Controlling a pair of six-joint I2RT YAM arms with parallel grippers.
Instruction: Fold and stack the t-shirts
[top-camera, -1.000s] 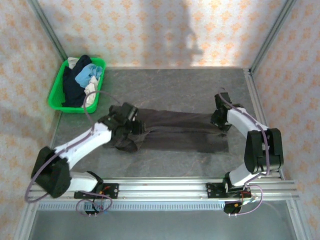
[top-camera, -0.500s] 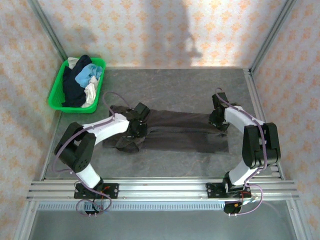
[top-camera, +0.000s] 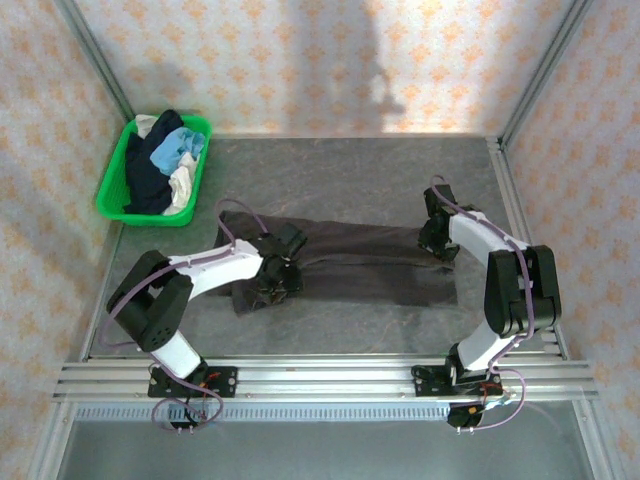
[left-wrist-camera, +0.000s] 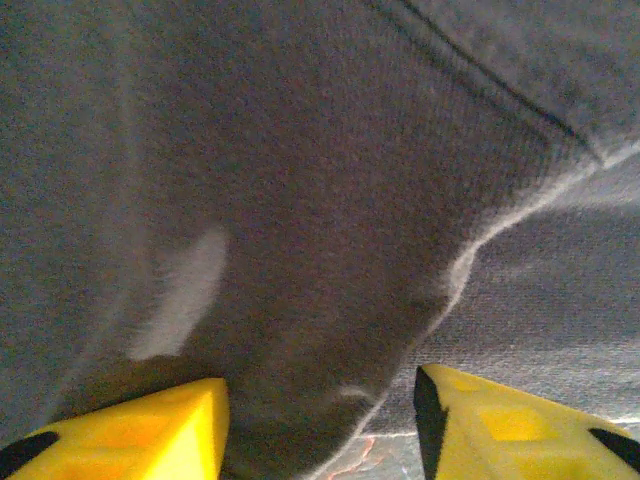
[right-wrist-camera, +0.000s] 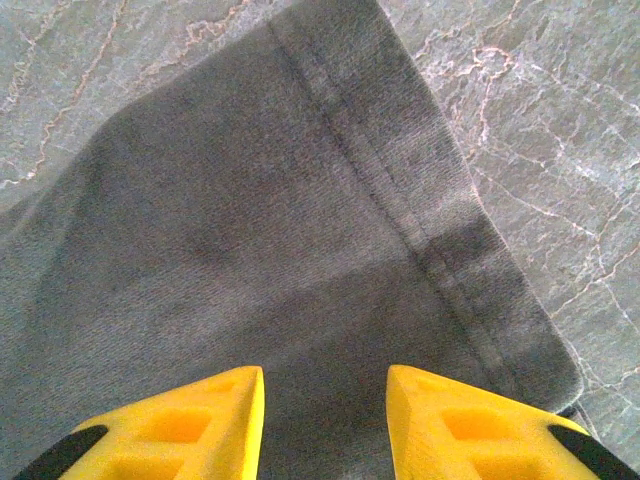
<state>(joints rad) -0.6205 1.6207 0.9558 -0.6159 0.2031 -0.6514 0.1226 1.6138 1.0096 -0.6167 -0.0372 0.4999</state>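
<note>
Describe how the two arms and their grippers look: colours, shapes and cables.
The left arm and right arm have white shells, black joints and a purplish cable looping alongside. The left gripper and right gripper have yellow wedge-shaped fingers with square recesses and black patches lower down.

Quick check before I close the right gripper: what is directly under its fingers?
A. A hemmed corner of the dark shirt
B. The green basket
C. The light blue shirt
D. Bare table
A: in the right wrist view the right gripper hangs with its fingers apart over the dark shirt, whose stitched edge and corner lie flat on the table.
</note>
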